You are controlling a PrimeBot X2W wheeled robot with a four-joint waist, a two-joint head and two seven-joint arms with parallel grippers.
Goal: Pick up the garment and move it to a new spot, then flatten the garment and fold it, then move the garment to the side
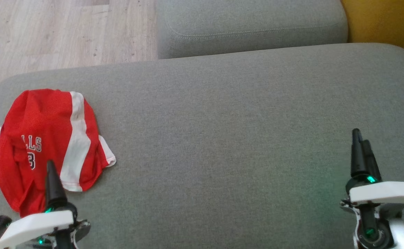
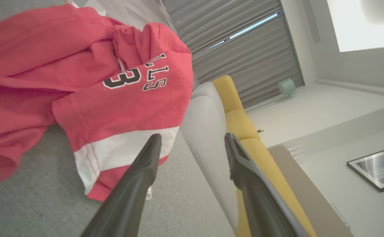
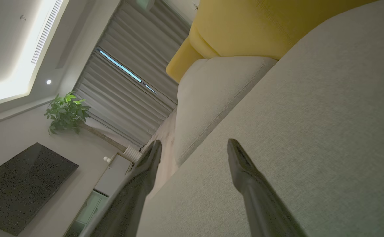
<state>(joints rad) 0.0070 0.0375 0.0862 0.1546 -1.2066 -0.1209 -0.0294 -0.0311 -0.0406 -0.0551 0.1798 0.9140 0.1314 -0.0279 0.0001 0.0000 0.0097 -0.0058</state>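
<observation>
Lying crumpled on the grey seat cushion, the red and white garment is located near the cushion's left end. The left gripper is positioned at the garment's white-striped edge, fingers spread, nothing grasped; contact cannot be determined. The right gripper is likewise released, over bare cushion, well apart from the garment.
</observation>
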